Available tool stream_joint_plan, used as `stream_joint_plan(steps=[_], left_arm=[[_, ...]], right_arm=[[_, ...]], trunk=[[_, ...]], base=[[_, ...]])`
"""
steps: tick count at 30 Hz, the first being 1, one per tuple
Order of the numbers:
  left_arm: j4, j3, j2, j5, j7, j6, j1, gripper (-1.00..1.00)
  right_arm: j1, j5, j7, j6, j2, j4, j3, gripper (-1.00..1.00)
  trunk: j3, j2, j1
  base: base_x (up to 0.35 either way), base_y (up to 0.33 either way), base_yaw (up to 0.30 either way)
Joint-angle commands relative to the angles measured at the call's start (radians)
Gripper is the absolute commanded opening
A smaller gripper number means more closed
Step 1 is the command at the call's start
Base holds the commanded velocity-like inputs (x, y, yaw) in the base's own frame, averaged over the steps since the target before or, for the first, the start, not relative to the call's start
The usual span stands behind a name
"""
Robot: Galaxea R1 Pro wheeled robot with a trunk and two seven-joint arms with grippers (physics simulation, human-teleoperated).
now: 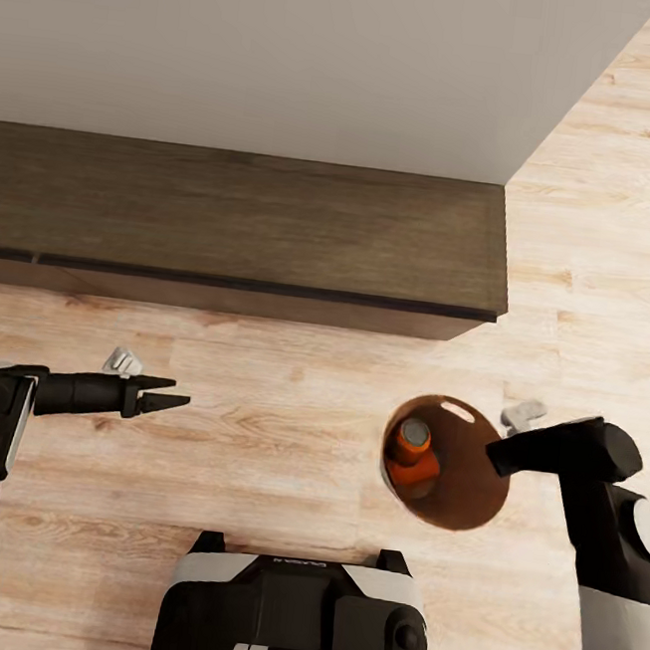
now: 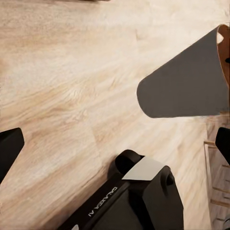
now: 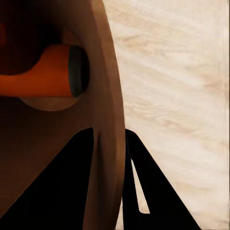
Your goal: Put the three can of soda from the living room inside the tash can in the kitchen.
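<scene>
Bright, even render; wrist close-ups perhaps slightly soft.

I see the grey bin [image 2: 184, 84] at upper right over the wood floor [image 2: 62, 72], my base [image 2: 139, 201] at bottom centre, and dark fingertips [image 2: 8, 148] apart at both edges

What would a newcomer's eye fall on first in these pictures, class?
The coppery-brown inside of the trash can, with an orange soda can in it, gripped at the rim by the right gripper. Then the long dark cabinet against the wall, and the left gripper open over bare floor.
</scene>
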Motion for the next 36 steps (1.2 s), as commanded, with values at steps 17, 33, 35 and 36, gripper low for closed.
stream_joint_plan(steps=[17, 33, 35, 36], left_arm=[[0.003, -0.003, -0.02, 0.0, 0.077, -0.07, 0.056, 1.0], [-0.097, -0.001, -0.145, 0.002, 0.278, -0.277, 0.263, 1.0], [-0.131, 0.002, -0.149, 0.005, 0.28, -0.294, 0.293, 1.0], [-0.137, 0.002, -0.149, 0.006, 0.28, -0.295, 0.3, 1.0]], right_arm=[[-0.005, -0.117, 0.318, -0.042, -0.437, 0.012, -0.234, -1.0], [-0.002, -0.156, 0.318, -0.289, -0.47, 0.013, -0.525, -1.0], [0.002, -0.168, 0.318, -0.405, -0.461, 0.01, -0.656, -1.0], [0.002, -0.174, 0.318, -0.421, -0.461, 0.01, -0.672, -1.0]], trunk=[[0.0, 0.0, 0.0], [0.0, 0.0, 0.0], [0.0, 0.0, 0.0], [0.0, 0.0, 0.0]], base=[[0.0, 0.0, 0.0], [0.0, 0.0, 0.0], [0.0, 0.0, 0.0], [0.0, 0.0, 0.0]])
